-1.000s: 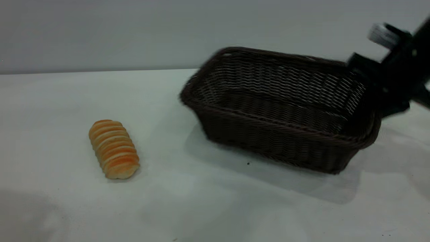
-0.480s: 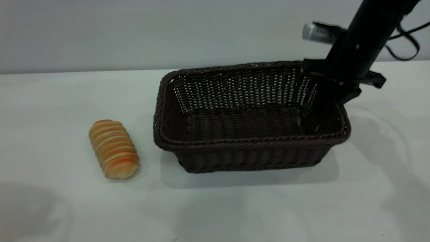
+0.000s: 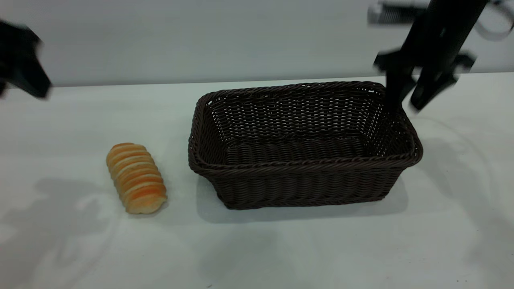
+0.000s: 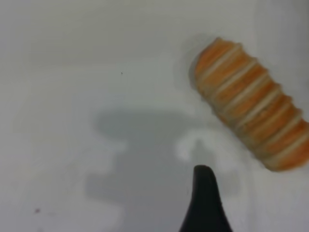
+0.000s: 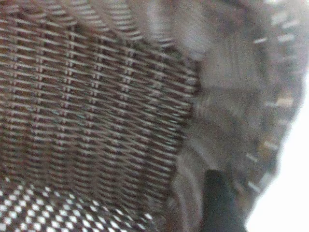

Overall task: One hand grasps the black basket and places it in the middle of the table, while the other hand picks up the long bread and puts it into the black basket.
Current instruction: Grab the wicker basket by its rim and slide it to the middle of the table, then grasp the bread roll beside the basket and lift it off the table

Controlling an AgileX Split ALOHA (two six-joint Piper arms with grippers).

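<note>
The black basket [image 3: 301, 176] stands level on the table [image 3: 281, 249], near its middle. My right gripper [image 3: 406, 105] hangs open just above the basket's right end, one finger over the inside and one outside the rim, holding nothing. In the right wrist view one dark finger [image 5: 218, 205] shows against the woven basket wall [image 5: 96, 111]. The long bread [image 3: 135, 177] lies on the table left of the basket. My left gripper [image 3: 22, 93] hovers open high at the far left, well above the bread. The left wrist view looks down on the long bread [image 4: 251, 121], which lies apart from the finger [image 4: 205, 198].
A plain grey wall rises behind the table's far edge. The left arm's shadow falls on bare tabletop in front of and left of the bread.
The basket swung in tilted from the right and now rests level mid-table. My right gripper let go of its rim and rose. My left gripper has come into view at the far left.
</note>
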